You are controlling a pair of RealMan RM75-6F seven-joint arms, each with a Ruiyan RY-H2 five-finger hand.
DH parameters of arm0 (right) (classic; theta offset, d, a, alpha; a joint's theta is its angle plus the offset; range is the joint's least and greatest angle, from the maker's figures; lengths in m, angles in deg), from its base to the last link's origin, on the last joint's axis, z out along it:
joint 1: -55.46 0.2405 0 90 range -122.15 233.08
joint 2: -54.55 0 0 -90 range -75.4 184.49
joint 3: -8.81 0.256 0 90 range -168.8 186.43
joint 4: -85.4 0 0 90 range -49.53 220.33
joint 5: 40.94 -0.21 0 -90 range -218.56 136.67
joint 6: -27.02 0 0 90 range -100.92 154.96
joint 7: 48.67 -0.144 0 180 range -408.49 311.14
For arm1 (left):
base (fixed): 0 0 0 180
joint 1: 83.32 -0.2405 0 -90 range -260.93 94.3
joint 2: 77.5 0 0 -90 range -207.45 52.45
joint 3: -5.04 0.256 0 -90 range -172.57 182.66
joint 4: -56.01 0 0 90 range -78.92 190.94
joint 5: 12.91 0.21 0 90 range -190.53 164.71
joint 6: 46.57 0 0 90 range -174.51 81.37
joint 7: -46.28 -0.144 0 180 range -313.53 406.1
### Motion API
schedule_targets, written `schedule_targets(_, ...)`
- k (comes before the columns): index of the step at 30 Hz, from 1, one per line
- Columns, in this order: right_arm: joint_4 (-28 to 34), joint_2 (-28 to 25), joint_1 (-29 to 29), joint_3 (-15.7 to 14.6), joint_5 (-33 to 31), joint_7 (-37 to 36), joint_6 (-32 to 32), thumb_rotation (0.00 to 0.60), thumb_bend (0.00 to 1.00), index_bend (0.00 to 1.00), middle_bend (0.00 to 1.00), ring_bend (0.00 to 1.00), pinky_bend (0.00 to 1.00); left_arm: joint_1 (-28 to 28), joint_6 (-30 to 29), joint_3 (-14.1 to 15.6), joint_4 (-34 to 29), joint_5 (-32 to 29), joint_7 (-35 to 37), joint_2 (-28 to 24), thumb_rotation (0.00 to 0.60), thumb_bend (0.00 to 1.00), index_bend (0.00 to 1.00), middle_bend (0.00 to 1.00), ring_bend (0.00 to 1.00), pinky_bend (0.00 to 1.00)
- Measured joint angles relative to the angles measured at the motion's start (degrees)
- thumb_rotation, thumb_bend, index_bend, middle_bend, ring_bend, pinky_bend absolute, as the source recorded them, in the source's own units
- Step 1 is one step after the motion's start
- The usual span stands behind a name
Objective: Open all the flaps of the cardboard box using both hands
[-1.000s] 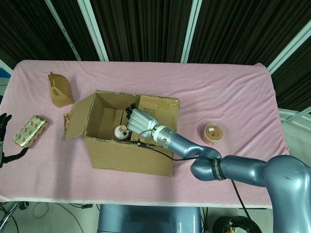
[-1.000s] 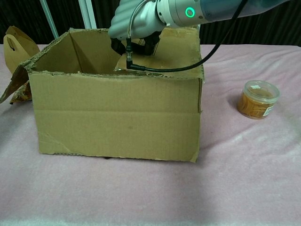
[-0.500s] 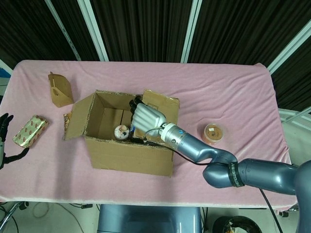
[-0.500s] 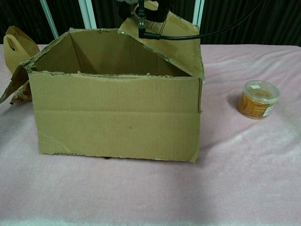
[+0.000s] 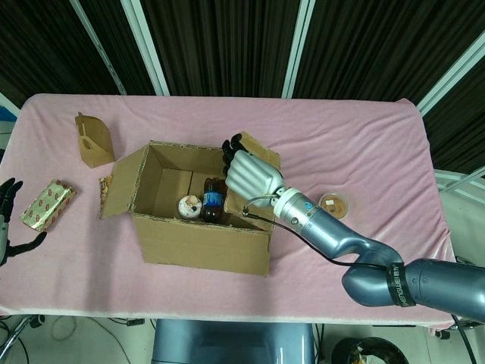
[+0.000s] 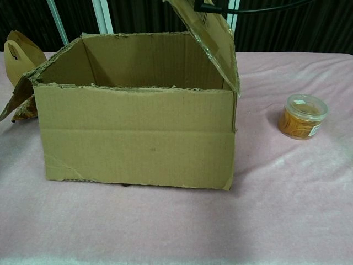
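no legible text on any surface

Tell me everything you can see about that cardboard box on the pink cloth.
The cardboard box is plain brown corrugated card with ragged edges, standing upright on the pink tablecloth. Its top is open: the left flap is folded outward, and the right flap is raised steeply, with the right robot hand against it. Inside stand a dark bottle with a blue label and a small round-topped container.
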Motion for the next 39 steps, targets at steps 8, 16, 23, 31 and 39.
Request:
schedule_targets(8,3.1,-4.3,-1.2,-1.4,-0.2,2.4,-2.1,0.6,0.51,0.24,0.21,0.14,0.24,-0.1,0.1,0.0,-0.1,0.0,-0.2,0.0,0.6,0.17,0.0,0.0,0.0,0.0)
schedule_targets(16,5.0,-7.7,-2.8,-2.9,0.1,4.9,-3.5,0.6,0.47,0.21,0.17,0.11,0.24,-0.1,0.3,-0.1,-0.3,0.0,-0.4,-0.1,0.6,0.17,0.0,0.0,0.0,0.0)
schedule_targets(23,6.5,-10.7,-4.7,-3.3,0.5,5.4,-4.7,0.6,0.42,0.2,0.16,0.1,0.23,-0.1,0.4,-0.1,-0.4,0.0,-0.6,0.0,0.6,0.17,0.0,0.0,0.0,0.0)
schedule_targets(31,8.8,-13.9,-8.0,-3.9,4.2,4.4,-4.9,0.6,0.37,0.18,0.14,0.07,0.23,-0.1,0.6,0.0,-0.4,0.0,-0.9,0.0,0.6,0.17,0.0,0.0,0.0,0.0)
schedule_targets(39,10.3,-16.0,-11.9,-3.7,8.1,2.7,-6.0,0.6,0.32,0.12,0.1,0.05,0.23,-0.1,0.6,-0.1,-0.3,0.0,-1.1,0.1,0.6,0.17,0.0,0.0,0.0,0.0)
